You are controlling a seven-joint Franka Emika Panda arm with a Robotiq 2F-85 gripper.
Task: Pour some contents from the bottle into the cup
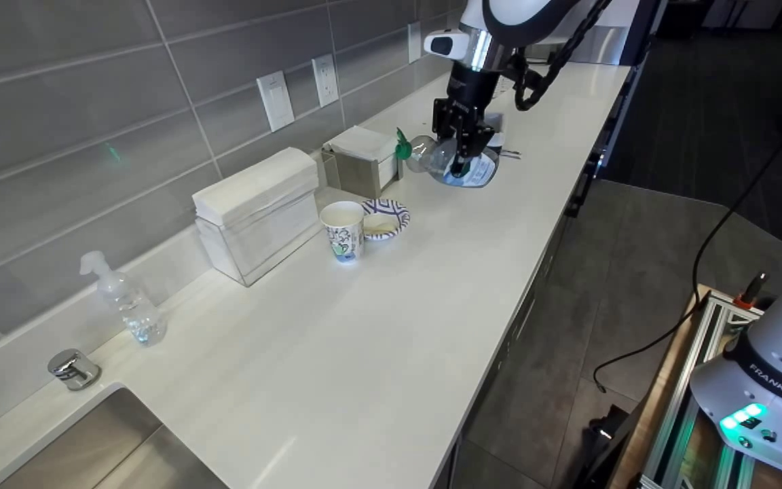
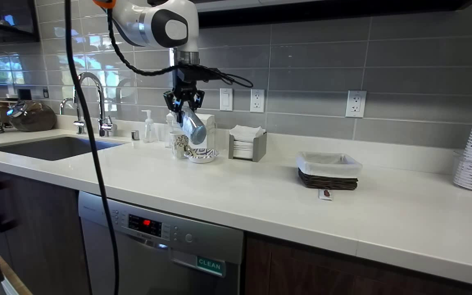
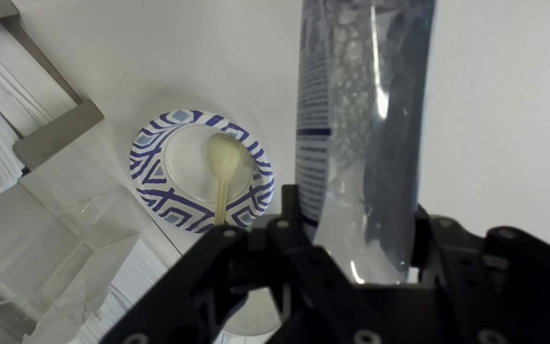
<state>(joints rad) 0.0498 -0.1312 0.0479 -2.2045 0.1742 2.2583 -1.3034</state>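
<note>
Shut around the clear bottle [image 1: 421, 155], my gripper [image 1: 462, 155] holds it up off the counter. The bottle lies tilted nearly sideways; its green cap [image 1: 403, 146] points toward the wall side, and its base [image 2: 198, 134] faces outward. Fingers [image 3: 291, 205] press on both sides of the bottle [image 3: 361, 119] in the wrist view, where the cap is hidden. The white patterned cup [image 1: 345, 234] stands upright on the counter in both exterior views, lower than the cap and apart from it. Only part of the cup [image 3: 253, 313] shows through the gripper's linkage. No flow is visible.
Touching or close beside the cup is a patterned bowl [image 1: 401, 217] with a spoon [image 3: 224, 153] inside. A napkin box [image 1: 262, 217] and napkin holder [image 1: 357, 176] stand along the wall. A soap dispenser [image 1: 129, 305], sink [image 2: 51, 148] and lined basket [image 2: 328, 182] are farther off.
</note>
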